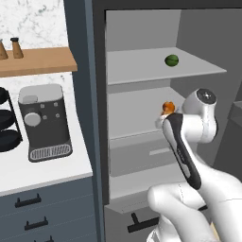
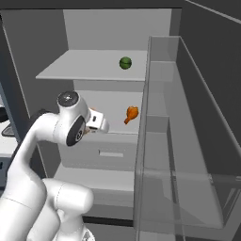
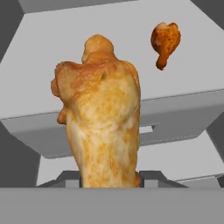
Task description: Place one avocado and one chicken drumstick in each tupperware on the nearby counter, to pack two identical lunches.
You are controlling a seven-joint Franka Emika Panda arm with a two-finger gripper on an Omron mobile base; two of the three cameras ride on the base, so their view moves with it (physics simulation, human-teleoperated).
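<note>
- Left base view: arm reaches into the open fridge (image 1: 142, 61); an avocado (image 1: 172, 60) sits on the upper shelf, a bit of orange drumstick (image 1: 167, 107) peeks above the wrist at the middle shelf. Counter (image 1: 28, 175) with coffee machine (image 1: 45, 123) is to the left, no tupperware visible here.
- Right base view: gripper (image 2: 96, 121) is at middle-shelf level with orange just showing at it; a second drumstick (image 2: 131, 114) lies on that shelf to its right, apart. Avocado (image 2: 125, 62) is on the shelf above.
- Hand view: held drumstick (image 3: 103, 131) stands up right between the finger tips, which are closed against its lower end; the gripper looks to have hold of it. Second drumstick (image 3: 166, 41) is beyond on the shelf.
- Handling, my guess: light, fairly stiff, lumpy and maybe slippery; best held across the thick meaty part, since the narrow bone end could swing.
</note>
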